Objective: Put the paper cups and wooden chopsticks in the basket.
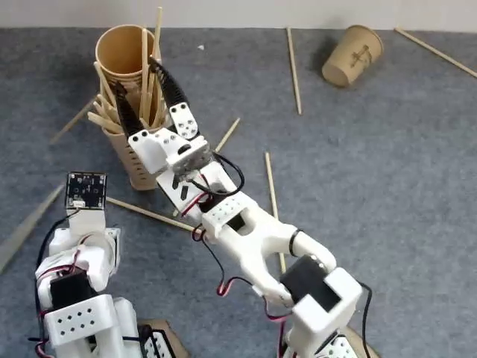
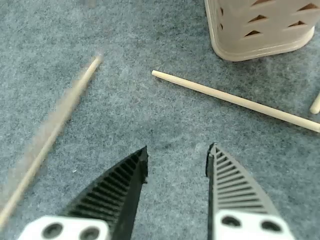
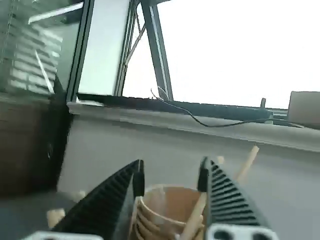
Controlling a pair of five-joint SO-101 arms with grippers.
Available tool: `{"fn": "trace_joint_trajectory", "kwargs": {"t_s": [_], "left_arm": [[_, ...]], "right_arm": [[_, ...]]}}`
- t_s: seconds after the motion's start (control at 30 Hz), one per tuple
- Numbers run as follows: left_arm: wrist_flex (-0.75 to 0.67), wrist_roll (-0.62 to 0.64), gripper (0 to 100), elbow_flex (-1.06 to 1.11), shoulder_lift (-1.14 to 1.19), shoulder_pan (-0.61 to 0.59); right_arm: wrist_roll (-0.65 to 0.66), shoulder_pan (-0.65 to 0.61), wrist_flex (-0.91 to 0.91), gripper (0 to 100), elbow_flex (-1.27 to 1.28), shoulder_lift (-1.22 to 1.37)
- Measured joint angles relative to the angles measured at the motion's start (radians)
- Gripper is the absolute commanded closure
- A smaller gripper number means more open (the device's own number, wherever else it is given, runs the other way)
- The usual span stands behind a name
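A beige slotted basket (image 1: 138,160) stands at the far left and holds stacked paper cups (image 1: 119,52) and several wooden chopsticks (image 1: 144,71). My right gripper (image 1: 134,73) hangs open over the basket's mouth, one finger on each side of the upright sticks. In the right wrist view the right gripper (image 3: 171,167) is open above the paper cups (image 3: 160,212), with a chopstick (image 3: 192,220) below the gap. My left gripper (image 2: 178,149) is open just above the carpet, close to a loose chopstick (image 2: 235,100) and the basket's base (image 2: 260,35). Another paper cup (image 1: 352,54) lies on its side at the far right.
Loose chopsticks lie about the grey carpet: one (image 1: 294,60) near the fallen cup, one (image 1: 432,51) at the far right edge, one (image 1: 273,201) beside the right arm, one (image 1: 145,212) in front of the basket. The left arm's camera block (image 1: 86,190) sits at the near left.
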Motion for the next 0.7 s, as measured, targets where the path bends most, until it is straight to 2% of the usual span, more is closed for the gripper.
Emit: {"fn": "trace_joint_trajectory", "kwargs": {"t_s": [0.07, 0.17, 0.27, 0.4, 0.57, 0.63, 0.7], "left_arm": [[0.000, 0.000, 80, 0.000, 0.000, 0.000], [0.000, 0.000, 80, -0.023, 0.002, 0.000], [0.018, 0.000, 80, -0.106, 0.002, 0.000], [0.123, 0.000, 80, -0.282, 0.043, 0.000], [0.255, 0.003, 80, -0.595, 0.298, 0.000], [0.313, 0.003, 80, -0.735, 0.459, 0.000], [0.367, 0.006, 80, -0.878, 0.631, -0.015]], "right_arm": [[0.052, 0.015, 0.114, 98.3, 0.000, -0.104], [0.080, 0.057, 0.384, 99.5, 0.000, -0.295], [0.086, 0.106, 0.766, 99.5, 0.000, -0.508], [0.086, 0.161, 1.336, 99.4, 0.000, -0.796], [0.097, 0.288, 1.950, 98.8, 0.077, -1.086], [0.112, 0.359, 2.082, 98.8, 0.164, -1.142], [0.110, 0.407, 2.110, 98.8, 0.284, -1.152]]}}
